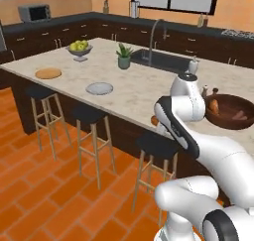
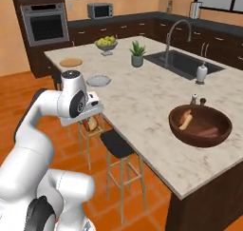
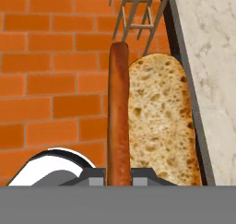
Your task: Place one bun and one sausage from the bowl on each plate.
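Note:
My gripper [image 3: 119,179] hangs off the island's near edge, over the floor by the stools, shut on a long red-brown sausage [image 3: 119,117]. A sliced bun [image 3: 159,126] lies tight against the sausage's side; whether the fingers pinch it too I cannot tell. From the right base the bun [image 2: 90,124] shows under the hand. The dark wooden bowl [image 2: 190,139] [image 1: 228,124] sits at the island's right end and holds another bun [image 2: 185,120] and sausage [image 2: 209,130]. The tan plate [image 1: 48,73] [image 2: 71,62] and grey-white plate [image 1: 99,88] [image 2: 98,80] lie bare at the left end.
A grey fruit bowl [image 1: 79,48], a potted plant [image 1: 124,56], the sink with its faucet [image 2: 178,35] and a soap bottle [image 2: 202,73] stand on the island. Black-seated stools [image 1: 89,114] [image 1: 156,146] line its near edge under the arm.

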Robot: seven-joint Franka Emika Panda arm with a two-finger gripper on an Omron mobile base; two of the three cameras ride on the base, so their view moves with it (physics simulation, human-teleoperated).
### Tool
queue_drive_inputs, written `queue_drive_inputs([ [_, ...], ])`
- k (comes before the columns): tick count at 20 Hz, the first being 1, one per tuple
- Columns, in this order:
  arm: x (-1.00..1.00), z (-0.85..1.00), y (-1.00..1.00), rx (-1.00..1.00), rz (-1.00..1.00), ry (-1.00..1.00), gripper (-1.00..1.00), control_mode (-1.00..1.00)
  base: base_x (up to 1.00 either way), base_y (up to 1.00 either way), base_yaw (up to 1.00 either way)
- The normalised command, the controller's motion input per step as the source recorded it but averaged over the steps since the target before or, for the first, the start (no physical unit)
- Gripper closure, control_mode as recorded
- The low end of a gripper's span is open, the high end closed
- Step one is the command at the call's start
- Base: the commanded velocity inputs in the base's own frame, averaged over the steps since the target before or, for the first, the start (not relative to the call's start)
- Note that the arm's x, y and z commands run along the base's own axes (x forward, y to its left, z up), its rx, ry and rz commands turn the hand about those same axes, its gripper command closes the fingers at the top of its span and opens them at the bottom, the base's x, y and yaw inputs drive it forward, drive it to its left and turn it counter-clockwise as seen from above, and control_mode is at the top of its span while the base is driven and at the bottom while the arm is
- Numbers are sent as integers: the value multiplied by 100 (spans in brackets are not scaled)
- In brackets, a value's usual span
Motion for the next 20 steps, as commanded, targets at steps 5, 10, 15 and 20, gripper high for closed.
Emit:
queue_drive_inputs([
  [5, 0, 0, 0, 0, 0, 0, 100, 100, 41, 100, -32],
  [10, 0, 0, 0, 0, 0, 0, 100, 100, 52, 100, -39],
  [15, 0, 0, 0, 0, 0, 0, 100, 100, 19, 100, -36],
  [20, 0, 0, 0, 0, 0, 0, 100, 100, 5, 100, -34],
])
